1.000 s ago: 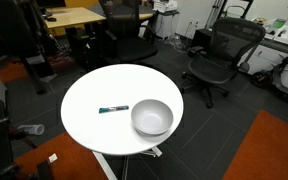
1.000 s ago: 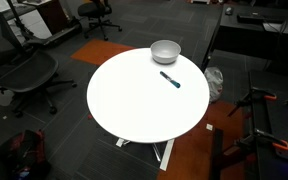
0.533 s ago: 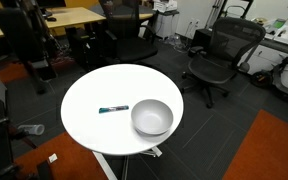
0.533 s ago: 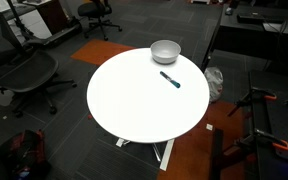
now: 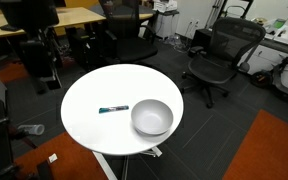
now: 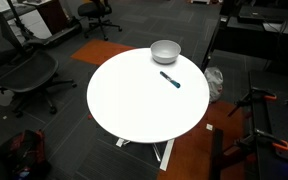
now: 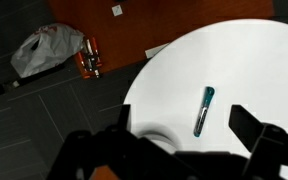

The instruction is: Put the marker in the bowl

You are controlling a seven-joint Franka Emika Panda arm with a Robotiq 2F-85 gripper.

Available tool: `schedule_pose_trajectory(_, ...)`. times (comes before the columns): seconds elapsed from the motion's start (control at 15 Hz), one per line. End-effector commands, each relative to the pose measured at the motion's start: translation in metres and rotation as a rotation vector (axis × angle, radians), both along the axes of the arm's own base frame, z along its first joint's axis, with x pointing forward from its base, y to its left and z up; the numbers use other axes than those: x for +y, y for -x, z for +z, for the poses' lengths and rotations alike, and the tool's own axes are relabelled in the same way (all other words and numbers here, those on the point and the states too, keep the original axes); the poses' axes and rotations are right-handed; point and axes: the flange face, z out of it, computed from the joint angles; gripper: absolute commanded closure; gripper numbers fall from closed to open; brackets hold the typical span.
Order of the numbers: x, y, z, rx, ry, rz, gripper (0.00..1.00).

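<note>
Overhead, the end effector (image 7: 184, 138) hangs wide open and empty, well above the marker (image 7: 203, 110).

round white table (image 5: 92, 126), grey-white bowl (image 5: 152, 118), marker (image 5: 112, 109) just beside

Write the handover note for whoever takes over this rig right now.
Gripper: open, nothing held. It is above the table and appears not only in the wrist view, but also in the first exterior view.
Marker: lies flat on the white round table, beside the bowl and not touching it. In the wrist view it shows below, between the open fingers and nearer one of them.
Bowl: upright near the table's edge, with nothing in it.
Done: nothing on the marker so far; not yet grasped.
Left: descend, close on the marker, lift, carry it over the bowl, release.
</note>
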Motion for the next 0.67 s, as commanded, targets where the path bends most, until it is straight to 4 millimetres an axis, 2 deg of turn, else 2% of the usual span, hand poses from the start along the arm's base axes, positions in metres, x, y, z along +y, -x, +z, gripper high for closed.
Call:
schedule_pose_trajectory(0.0, 0.015, -0.010, -0.029, -0.003, -0.028, -0.088, 0.00)
schedule_pose_trajectory(0.6, 0.055, -0.029, -0.103, -0.038, -0.039, -0.156, 0.00)
